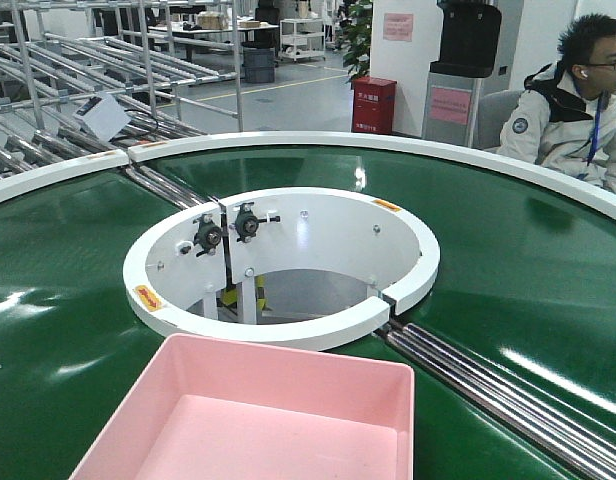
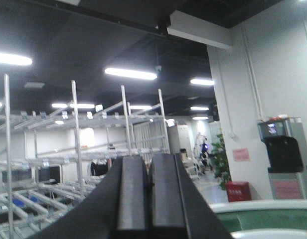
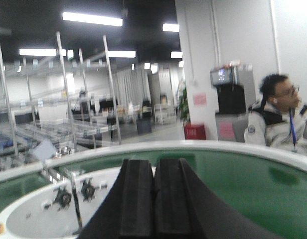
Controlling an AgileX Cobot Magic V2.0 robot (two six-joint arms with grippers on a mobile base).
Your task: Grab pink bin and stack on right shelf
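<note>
The pink bin (image 1: pixel 263 415) rests on the green conveyor belt (image 1: pixel 528 270) at the bottom centre of the front view, empty inside, its near end cut off by the frame. No gripper shows in the front view. In the left wrist view my left gripper (image 2: pixel 150 162) is shut on nothing, raised and facing the ceiling and racks. My right gripper (image 3: pixel 154 164) is likewise shut and empty, held above the belt and looking across it. The right shelf is out of view.
A white ring housing (image 1: pixel 288 270) sits in the belt's middle, just beyond the bin. Steel rollers (image 1: pixel 508 395) run to the right of the bin. A seated person (image 1: pixel 578 100) is at the far right. Metal racks (image 1: pixel 98 70) stand at back left.
</note>
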